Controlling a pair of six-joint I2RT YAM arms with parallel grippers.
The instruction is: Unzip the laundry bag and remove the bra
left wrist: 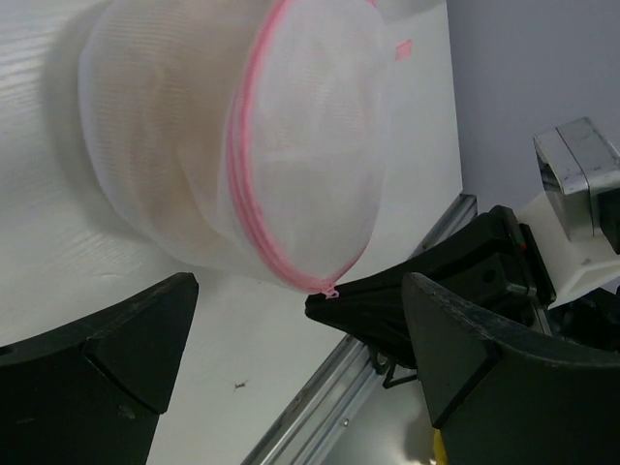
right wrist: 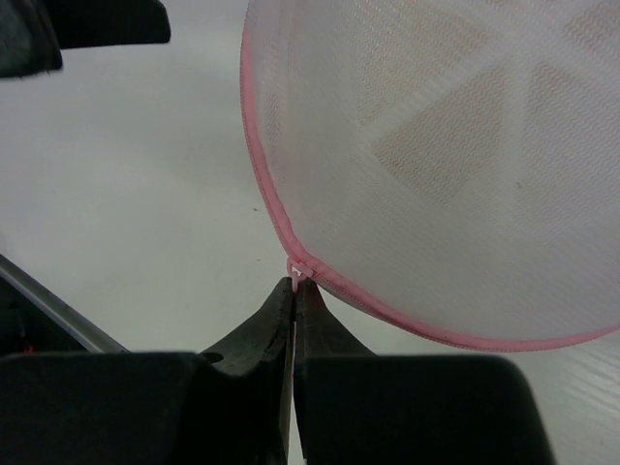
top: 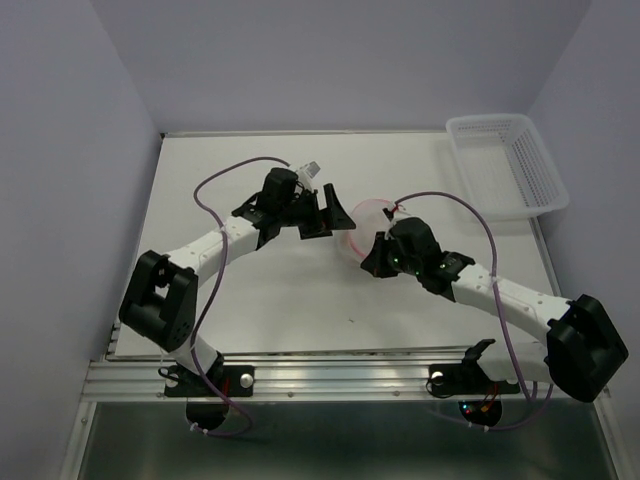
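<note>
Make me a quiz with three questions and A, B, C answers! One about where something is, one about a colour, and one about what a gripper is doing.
1. Where on the table is the white basket?
A. far right corner
B. near left corner
C. between the arm bases

2. What colour is the zipper trim on the laundry bag?
A. blue
B. pink
C. green

3. How is the right gripper?
A. wide open over the basket
B. shut on the zipper pull
C. lying flat, away from the bag

Answers:
1 A: the top view shows it at the far right edge.
2 B: a pink band runs round the white mesh dome.
3 B: its fingers press together on the pull at the bag's rim.
</note>
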